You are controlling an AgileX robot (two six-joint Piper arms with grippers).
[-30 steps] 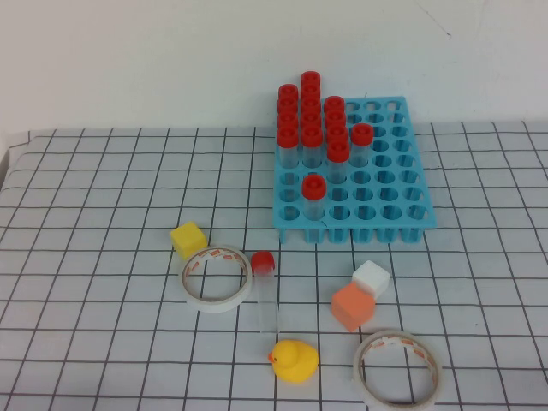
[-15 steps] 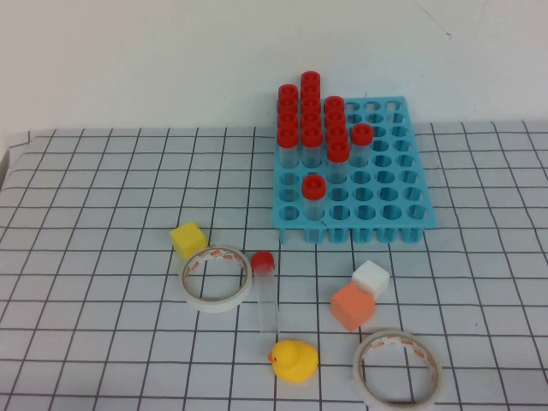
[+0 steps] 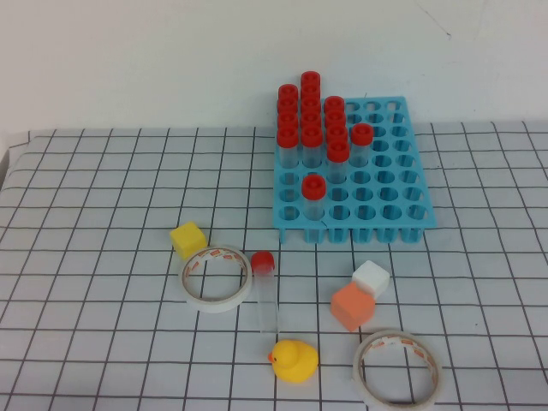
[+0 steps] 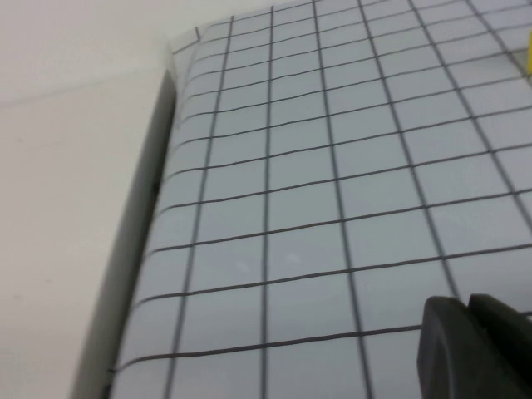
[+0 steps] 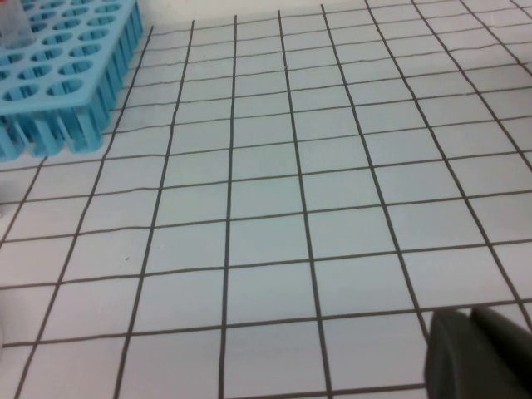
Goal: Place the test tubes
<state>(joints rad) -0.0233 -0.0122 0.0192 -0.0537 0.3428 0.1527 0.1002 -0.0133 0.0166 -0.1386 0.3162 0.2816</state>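
We judged the task nearly done: a cluster of red-capped clear tubes (image 3: 310, 128) stood in the blue plastic rack (image 3: 390, 184), while one clear red-capped test tube (image 3: 267, 300) lay flat on the gridded worktop (image 3: 103, 214) beside a white tape ring (image 3: 214, 278), not yet placed. The left end effector (image 4: 470, 316) and right end effector (image 5: 472, 324) hung pressed together and empty over bare grid, away from it.

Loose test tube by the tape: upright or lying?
Test tube lies flat on the table, cap toward the rack. Left pincer, right pincer: shut, over table.
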